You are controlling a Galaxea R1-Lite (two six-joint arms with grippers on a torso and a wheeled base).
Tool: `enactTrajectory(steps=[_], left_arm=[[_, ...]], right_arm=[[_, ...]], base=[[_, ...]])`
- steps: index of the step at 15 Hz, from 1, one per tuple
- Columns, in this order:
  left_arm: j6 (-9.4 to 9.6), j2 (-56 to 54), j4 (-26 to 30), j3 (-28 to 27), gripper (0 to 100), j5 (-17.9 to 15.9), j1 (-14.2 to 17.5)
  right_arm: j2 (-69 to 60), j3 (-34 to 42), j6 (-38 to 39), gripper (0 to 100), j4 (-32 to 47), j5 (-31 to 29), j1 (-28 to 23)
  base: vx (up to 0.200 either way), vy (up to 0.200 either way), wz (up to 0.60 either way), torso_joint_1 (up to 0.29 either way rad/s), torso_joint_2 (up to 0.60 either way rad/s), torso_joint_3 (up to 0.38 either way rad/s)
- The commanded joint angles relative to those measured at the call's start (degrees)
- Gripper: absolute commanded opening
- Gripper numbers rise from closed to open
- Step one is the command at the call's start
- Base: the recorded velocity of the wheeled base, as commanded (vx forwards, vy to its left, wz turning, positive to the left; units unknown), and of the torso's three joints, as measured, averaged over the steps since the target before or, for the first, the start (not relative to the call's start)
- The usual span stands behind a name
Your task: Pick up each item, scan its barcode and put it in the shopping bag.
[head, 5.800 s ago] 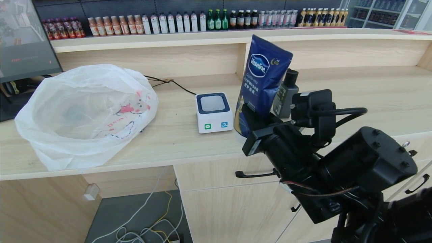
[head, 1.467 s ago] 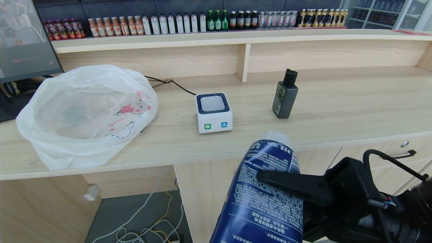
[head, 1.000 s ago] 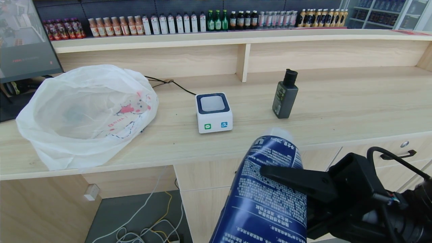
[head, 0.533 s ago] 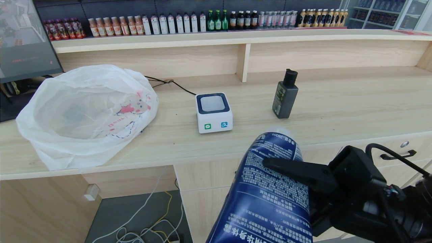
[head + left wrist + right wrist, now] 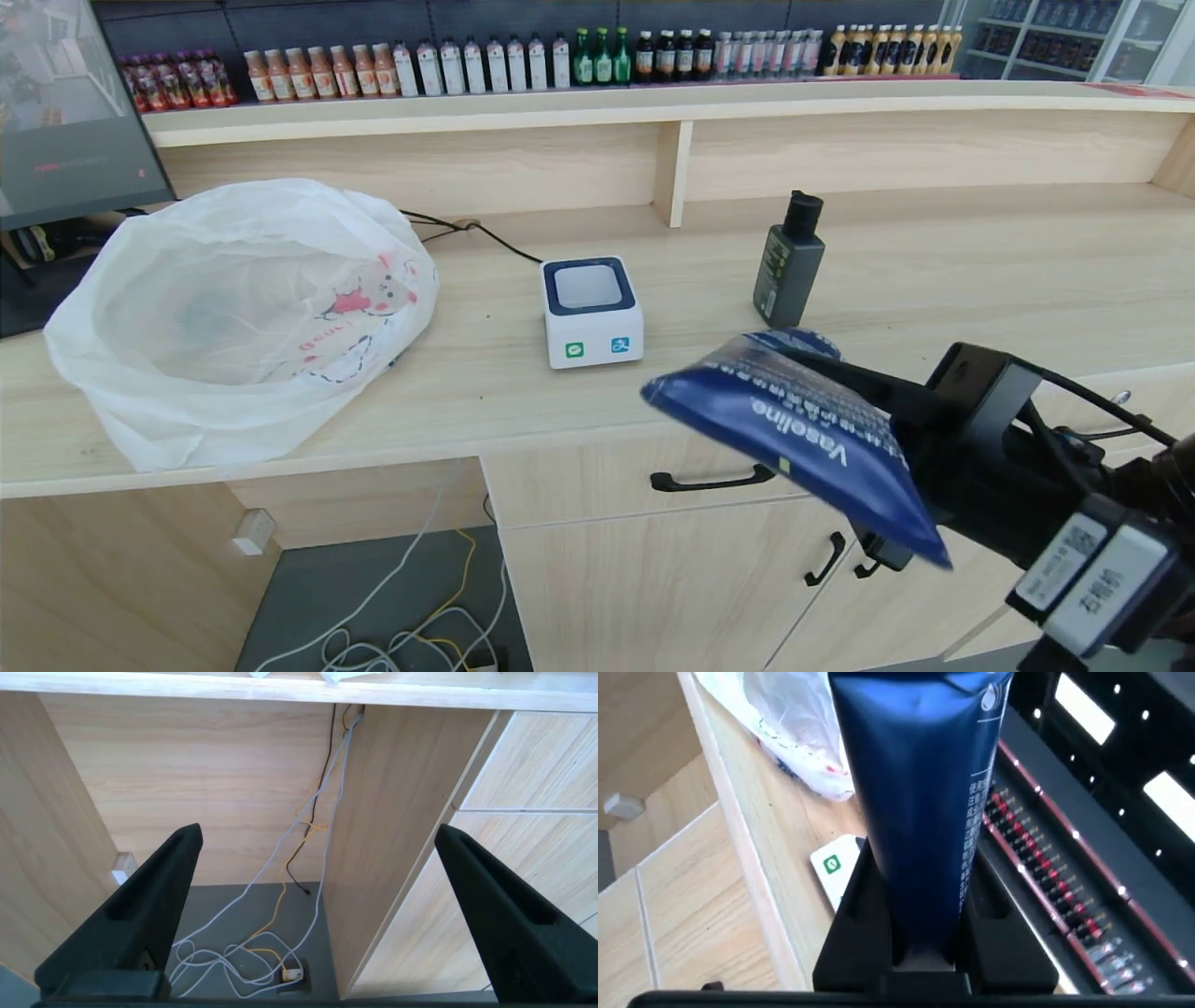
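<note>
My right gripper (image 5: 814,375) is shut on a dark blue tube (image 5: 794,431) and holds it in the air by the counter's front edge, right of the scanner. The tube lies nearly level, its flat crimped end pointing toward me. The right wrist view has the tube (image 5: 915,793) clamped between black fingers (image 5: 854,919). The white scanner (image 5: 592,312) with a blue-framed top sits mid-counter. A white plastic shopping bag (image 5: 233,317) stands open at the left. A dark grey bottle (image 5: 789,264) stands upright behind the tube. My left gripper (image 5: 318,915) hangs open below the counter.
A raised shelf (image 5: 653,107) with a divider runs along the counter's back. A cable (image 5: 485,238) leads from the scanner toward the bag. A monitor (image 5: 65,112) stands at far left. Drawer handles (image 5: 709,482) and loose cables (image 5: 271,943) lie below the counter.
The right gripper took the tube from beside the grey bottle, drew it back off the counter, and has now turned it from roughly upright to nearly level while raising it.
</note>
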Motion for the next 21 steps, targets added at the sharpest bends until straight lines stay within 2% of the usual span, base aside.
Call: enactTrajectory(steps=[1, 2, 4, 7, 10, 11, 14, 18, 20, 21], left_arm=[[-0.04, -0.02, 0.00, 0.00, 100, 0.06, 0.00], [-0.04, -0.02, 0.00, 0.00, 100, -0.02, 0.00], [-0.04, -0.02, 0.00, 0.00, 100, 0.06, 0.00], [-0.04, -0.02, 0.00, 0.00, 100, -0.02, 0.00], [-0.04, -0.02, 0.00, 0.00, 100, 0.06, 0.00], [-0.04, -0.02, 0.00, 0.00, 100, 0.06, 0.00], [-0.04, -0.02, 0.00, 0.00, 100, 0.06, 0.00], [-0.04, -0.02, 0.00, 0.00, 100, 0.06, -0.09], [-0.04, -0.02, 0.00, 0.00, 100, -0.02, 0.00], [-0.04, -0.02, 0.00, 0.00, 100, -0.02, 0.00]], right_arm=[[2.94, -0.97, 4.47, 0, -0.03, -2.02, -0.89], [3.46, -1.32, 6.40, 0, -0.03, -3.07, -0.89], [3.64, -0.79, 13.34, 0, -0.03, -10.45, 0.25], [3.64, -1.94, 21.78, 0, -0.03, -17.92, 4.38], [4.52, -11.69, 34.26, 0, 0.85, -27.59, 10.09], [4.61, -14.42, 37.95, 0, 2.25, -28.47, 10.45], [3.64, -14.86, 44.02, 0, 2.16, -30.14, 9.83], [3.03, -14.33, 55.53, 0, 2.16, -41.92, 9.21], [3.11, -13.01, 56.58, 0, 1.81, -43.24, 9.13], [2.59, -9.67, 56.32, 0, 0.32, -43.24, 8.95]], base=[[0.000, 0.000, 0.00, 0.000, 0.00, 0.000], [0.000, 0.000, 0.00, 0.000, 0.00, 0.000], [0.000, 0.000, 0.00, 0.000, 0.00, 0.000], [0.000, 0.000, 0.00, 0.000, 0.00, 0.000], [0.000, 0.000, 0.00, 0.000, 0.00, 0.000], [0.000, 0.000, 0.00, 0.000, 0.00, 0.000], [0.000, 0.000, 0.00, 0.000, 0.00, 0.000], [0.000, 0.000, 0.00, 0.000, 0.00, 0.000], [0.000, 0.000, 0.00, 0.000, 0.00, 0.000], [0.000, 0.000, 0.00, 0.000, 0.00, 0.000]])
